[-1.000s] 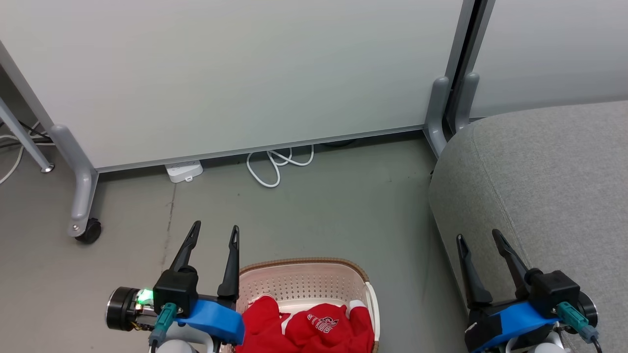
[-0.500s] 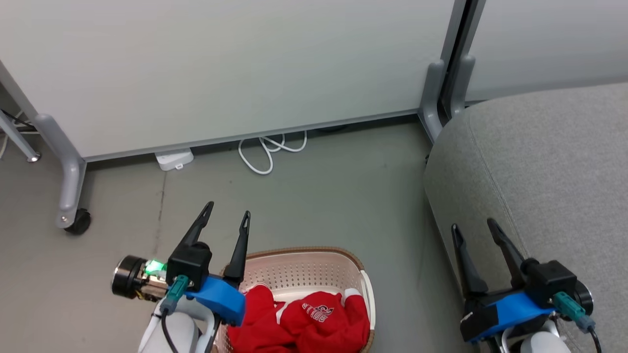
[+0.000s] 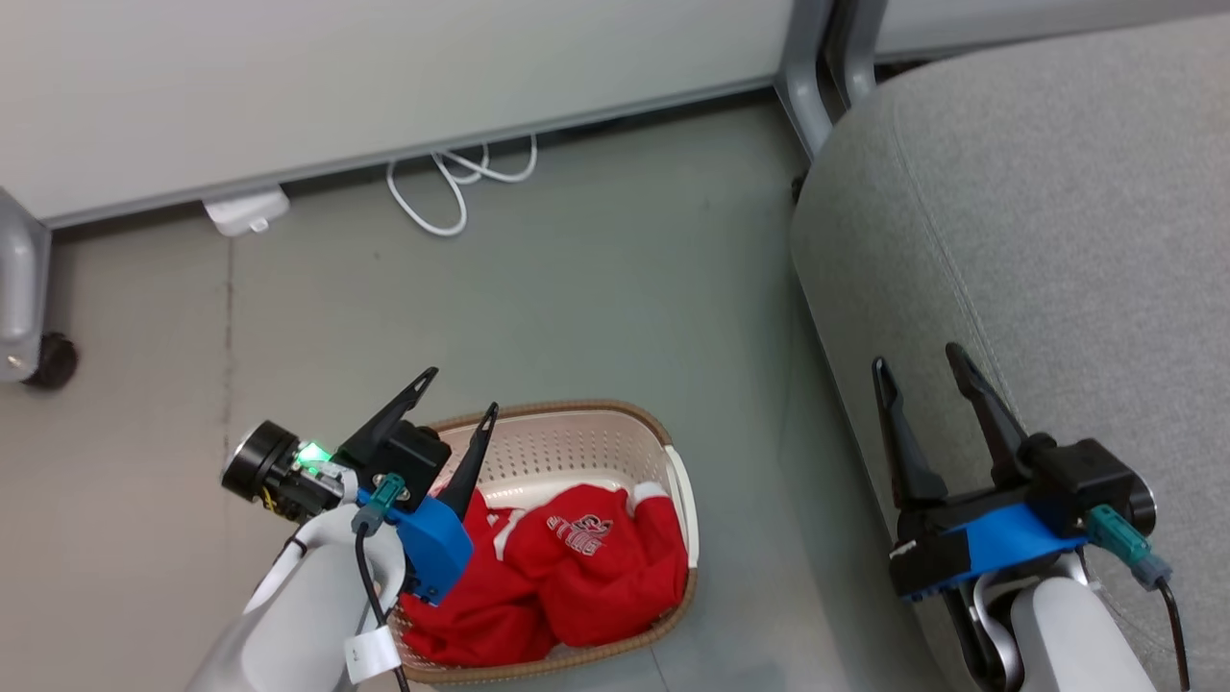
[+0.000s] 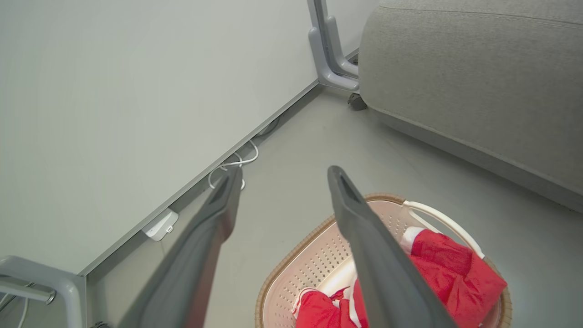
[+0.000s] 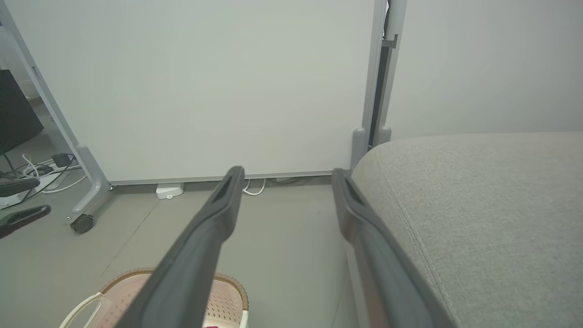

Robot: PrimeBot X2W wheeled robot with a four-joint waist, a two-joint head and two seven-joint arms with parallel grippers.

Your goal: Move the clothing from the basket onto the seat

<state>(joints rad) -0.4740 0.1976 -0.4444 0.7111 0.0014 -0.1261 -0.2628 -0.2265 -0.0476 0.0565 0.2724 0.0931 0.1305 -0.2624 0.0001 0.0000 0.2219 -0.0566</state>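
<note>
Clothing [image 3: 577, 567]: red, heaped in basket [image 3: 567, 447] on the floor, apart from seat [image 3: 1057, 240]. Head view: left gripper [image 3: 462, 389] spread, empty, at the basket's left edge; right gripper [image 3: 915, 356] spread at the seat's edge. Left wrist view: fingers apart above the basket. Right wrist view: fingers apart, seat alongside.

Looks like an office or lab corner dressed up as a living room, not an actual home. Ahead of the left gripper [image 3: 462, 388] there's a pale partition panel [image 3: 384, 77] on grey legs with a castor wheel [image 3: 53, 360], plus a white power strip [image 3: 247, 210] and a looped cable [image 3: 444, 232] on the bare grey floor [image 3: 625, 288]. The homey bits are a grey sofa seat [image 3: 1057, 240] by the right gripper [image 3: 915, 356] and a laundry basket [image 3: 577, 452] right beside the left one.
</note>
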